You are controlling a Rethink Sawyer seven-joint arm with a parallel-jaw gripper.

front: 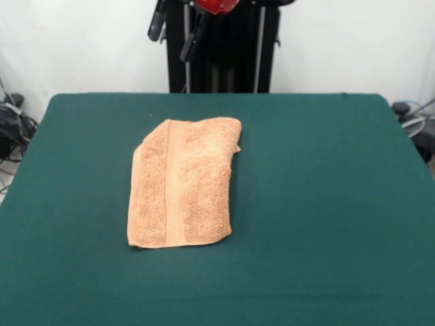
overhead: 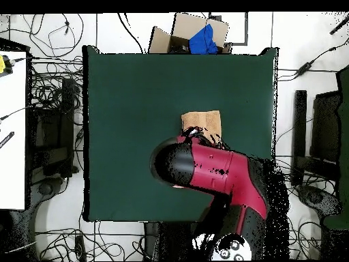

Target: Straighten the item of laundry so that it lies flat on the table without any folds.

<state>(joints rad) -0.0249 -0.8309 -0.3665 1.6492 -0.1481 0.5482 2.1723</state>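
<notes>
The item of laundry is a light orange-tan towel, folded into a narrow doubled strip with a woven hem band running along its length. It lies a little left of the middle of the dark green table. My gripper hangs at the top edge of the front view, well above the far part of the towel, open with nothing between its black tips. In the overhead view the red and black arm reaches over the table and hides the lower part of the towel; parts of the gripper show there.
The black pedestal stands behind the table's far edge. A cardboard box holding something blue sits off the table's upper edge. Cables lie on the floor around the table, and a white desk stands at the left.
</notes>
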